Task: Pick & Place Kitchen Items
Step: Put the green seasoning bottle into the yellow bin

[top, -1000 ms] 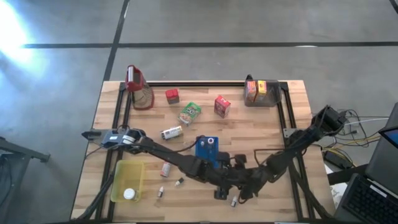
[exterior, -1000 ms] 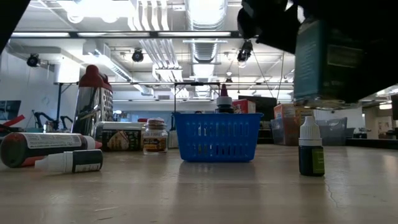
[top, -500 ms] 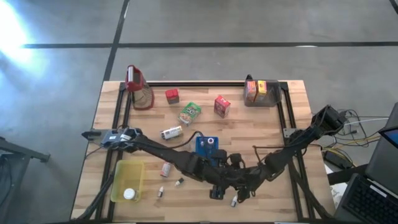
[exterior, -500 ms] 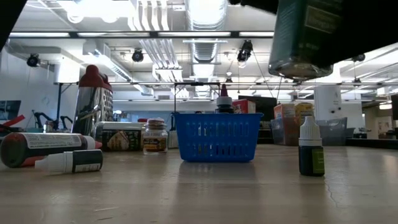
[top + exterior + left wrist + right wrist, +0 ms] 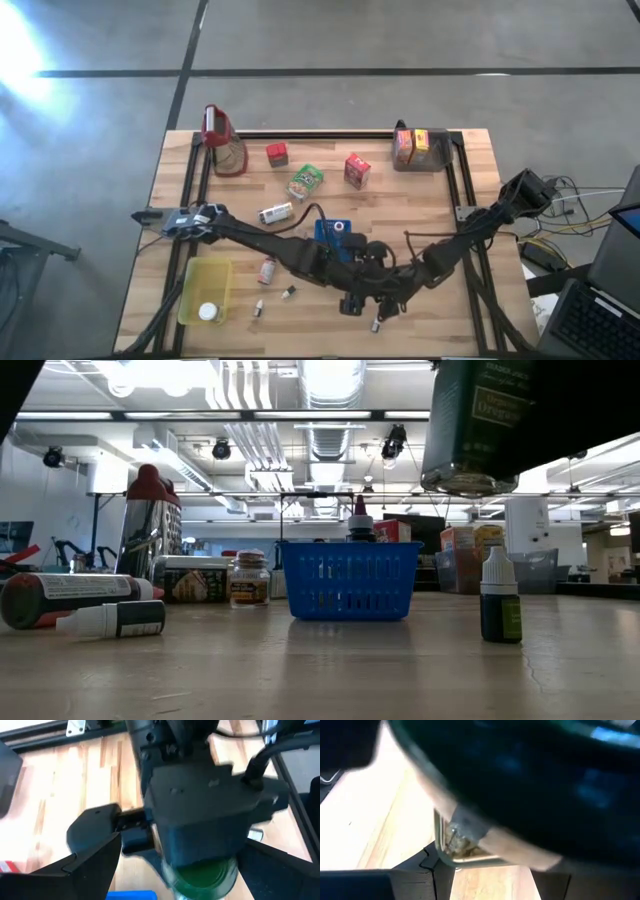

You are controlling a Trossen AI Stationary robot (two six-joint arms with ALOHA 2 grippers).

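Note:
A dark green spice jar (image 5: 472,422) hangs above the table's near middle, where both arms meet. My right gripper (image 5: 480,870) is shut on it. In the left wrist view the jar's green lid (image 5: 202,881) shows below the right gripper's dark housing (image 5: 210,815). My left gripper (image 5: 195,870) is open, one finger on either side of the lid end; I see no touch. In the high view the two grippers form one dark cluster (image 5: 365,288) in front of the blue basket (image 5: 333,232). My right gripper pinches the jar's body between its two fingers; the glass wall with dried herbs (image 5: 465,845) shows just beyond them. The fingers slant down from the table's right side. The jar is lifted clear and nearly upright, its base (image 5: 470,484) well above the tabletop.
A white-capped dropper bottle (image 5: 500,600) stands near the jar's spot, and more small bottles (image 5: 258,307) lie at the front. A yellow tub (image 5: 205,290) sits front left. A red-topped grater (image 5: 222,140), cartons (image 5: 357,170), a green packet (image 5: 305,182) and a clear bin (image 5: 420,148) stand along the far side.
The jar has risen higher above the table and shifted a little toward the table's left, staying nearly upright in my right gripper. My left gripper has gone up beside it, its fingers staying wide apart.

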